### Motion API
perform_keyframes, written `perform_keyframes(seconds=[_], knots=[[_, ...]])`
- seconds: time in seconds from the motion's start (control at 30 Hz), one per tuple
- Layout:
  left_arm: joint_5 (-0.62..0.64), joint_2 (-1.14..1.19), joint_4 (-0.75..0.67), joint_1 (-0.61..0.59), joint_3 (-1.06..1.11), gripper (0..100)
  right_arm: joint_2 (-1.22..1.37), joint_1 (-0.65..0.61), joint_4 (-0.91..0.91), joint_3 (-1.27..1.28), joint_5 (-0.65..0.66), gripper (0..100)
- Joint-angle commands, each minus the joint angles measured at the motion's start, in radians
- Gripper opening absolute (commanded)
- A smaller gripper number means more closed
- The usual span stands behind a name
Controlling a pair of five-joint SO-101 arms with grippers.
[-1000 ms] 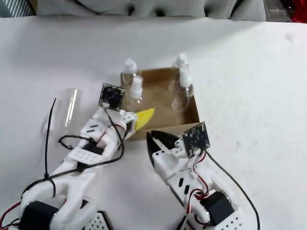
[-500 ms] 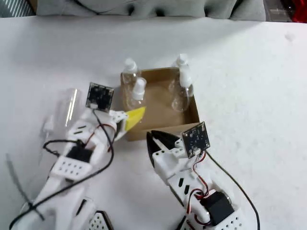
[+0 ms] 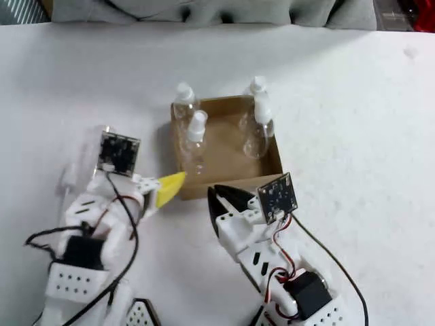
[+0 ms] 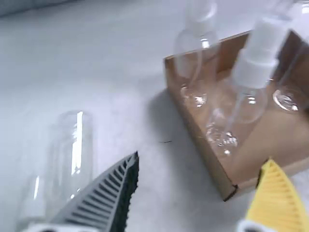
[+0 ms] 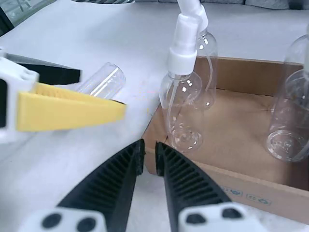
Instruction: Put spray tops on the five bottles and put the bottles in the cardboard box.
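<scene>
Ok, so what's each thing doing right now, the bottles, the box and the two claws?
Four bottles: upright in the box, spray tops on.
Fifth bottle: lying on its side on the table, outside the box.
Cardboard box: open on top.
Left gripper: open, empty.
Right gripper: shut, empty.

Left pincer [image 4: 203,159] gapes wide; right pincer [image 5: 148,146] closed.

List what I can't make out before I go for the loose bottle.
- Loose bottle: in the high view, the left arm's camera board covers most of it. In the left wrist view, its neck end is hidden behind the grey finger, so top on or off is unclear.
- Boxed bottle: in the right wrist view, it is cut off by the edge, top unseen.
</scene>
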Motion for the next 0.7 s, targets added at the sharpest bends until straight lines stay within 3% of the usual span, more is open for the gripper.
perform_keyframes(seconds=[0.0,0.23,0.37,0.5,0.67], knots=[[-0.008,-0.031,0.203,-0.143,-0.160,35,-0.004,0.012,0.004,-0.052,0.012,1.8],[-0.006,-0.036,0.345,-0.414,-0.147,33,-0.004,0.013,0.005,-0.052,0.012,1.8],[-0.008,-0.038,0.341,-0.510,-0.092,18,-0.004,0.013,0.005,-0.051,0.012,1.8],[-0.008,-0.038,0.344,-0.539,-0.037,1,-0.002,0.013,0.005,-0.051,0.012,1.8],[-0.012,-0.038,0.247,-0.539,0.107,5,0.004,0.010,-0.002,-0.037,0.011,1.6]])
